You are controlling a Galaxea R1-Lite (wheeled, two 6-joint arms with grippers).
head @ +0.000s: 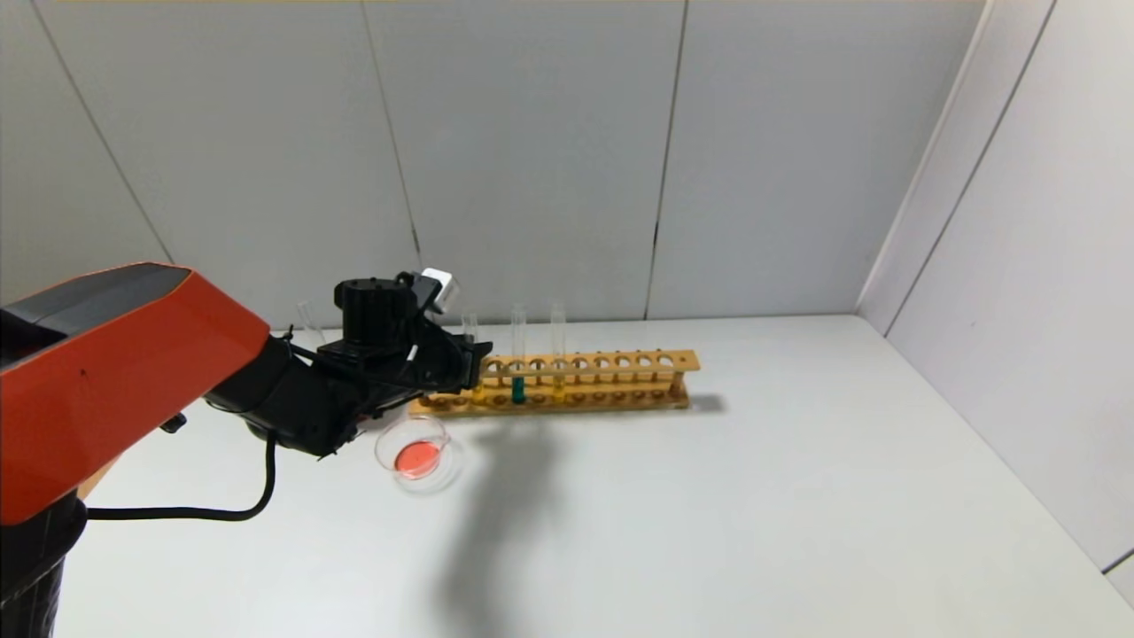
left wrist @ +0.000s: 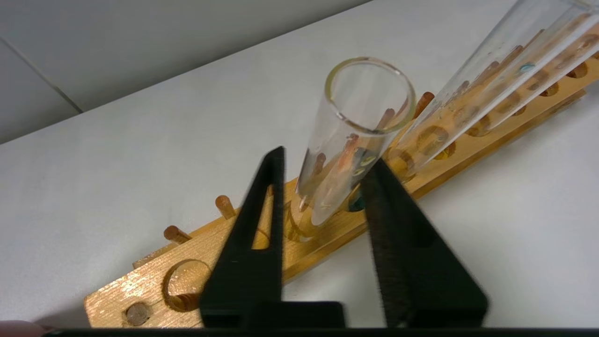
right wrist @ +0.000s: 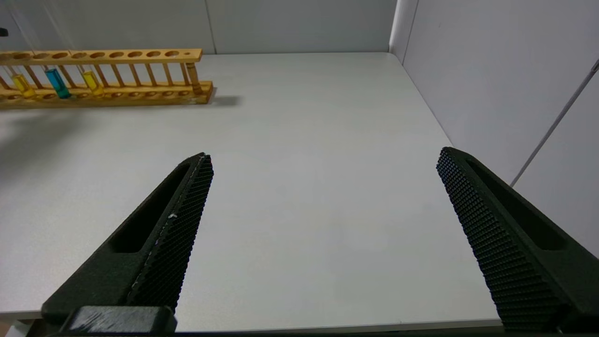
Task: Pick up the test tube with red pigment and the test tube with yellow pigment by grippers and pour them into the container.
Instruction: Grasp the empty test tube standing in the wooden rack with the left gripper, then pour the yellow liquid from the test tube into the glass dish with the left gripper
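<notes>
- The left tool reaches over the left end of the wooden rack on the white bench. Its two black fingers stand apart on either side of a clear tube seated in the rack, and neither visibly presses the glass.
- In the left wrist view that tube's open mouth faces the camera. Its lower end is hidden by the fingers and the rack top, so its contents are hard to read from there. The right wrist view shows yellow liquid in the leftmost filled tube.
- In the head view the left arm's black wrist covers the rack's left end, but the tool's tips can be seen there.
- The container sits on the bench just near of the rack's left end, partly under the arm, with red liquid pooled in its middle.
- A thin clear tube shows at the far left behind the arm, its lower part hidden. I cannot tell whether it is the red-pigment tube.
- A teal tube and another yellow tube stand upright in the rack, right of the tool.
- The right tool hangs with fingers wide apart over bare bench, well to the right of the rack, and is out of the head view.
</notes>
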